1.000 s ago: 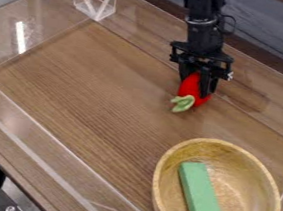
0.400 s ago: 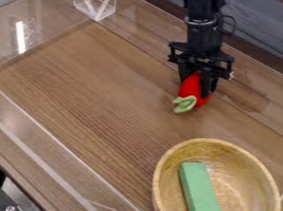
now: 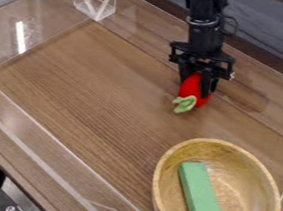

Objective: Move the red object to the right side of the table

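Note:
The red object (image 3: pixel 191 91) is a small red toy fruit with a light-green leafy end pointing toward the camera. It rests on the brown wood-grain table (image 3: pixel 92 90) toward the far right of the middle. My black gripper (image 3: pixel 198 81) comes down steeply from above, its fingers shut on the fruit's upper red part. The fruit's lower end touches or nearly touches the tabletop.
A round wooden bowl (image 3: pixel 266 178) holding a green rectangular block (image 3: pixel 202 201) sits at the near right. Low clear acrylic walls (image 3: pixel 20 124) edge the table, with a clear corner bracket (image 3: pixel 93 3) at the far left.

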Robot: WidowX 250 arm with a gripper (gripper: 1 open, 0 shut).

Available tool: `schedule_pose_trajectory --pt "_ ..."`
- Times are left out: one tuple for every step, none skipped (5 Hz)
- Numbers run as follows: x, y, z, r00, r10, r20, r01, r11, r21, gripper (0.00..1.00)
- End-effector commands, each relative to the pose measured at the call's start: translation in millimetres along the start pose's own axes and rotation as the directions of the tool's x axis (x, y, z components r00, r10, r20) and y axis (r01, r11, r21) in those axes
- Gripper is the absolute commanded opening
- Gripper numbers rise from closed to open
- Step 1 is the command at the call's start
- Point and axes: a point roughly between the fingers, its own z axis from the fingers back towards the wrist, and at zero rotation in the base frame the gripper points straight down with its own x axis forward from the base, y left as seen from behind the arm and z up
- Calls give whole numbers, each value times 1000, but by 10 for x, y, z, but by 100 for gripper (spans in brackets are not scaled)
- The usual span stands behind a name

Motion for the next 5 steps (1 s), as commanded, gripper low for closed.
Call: schedule_pose_trajectory --pt "-11 119 34 999 -42 -10 42 999 16 0" --pt "-6 237 69 997 -68 -22 69 997 17 0" --pt "-18 402 107 998 -51 -22 51 999 16 100" --pt "-28 535 144 999 -36 -18 37 999 16 100" --pt "-86 541 277 1000 -21 19 21 1000 14 0"
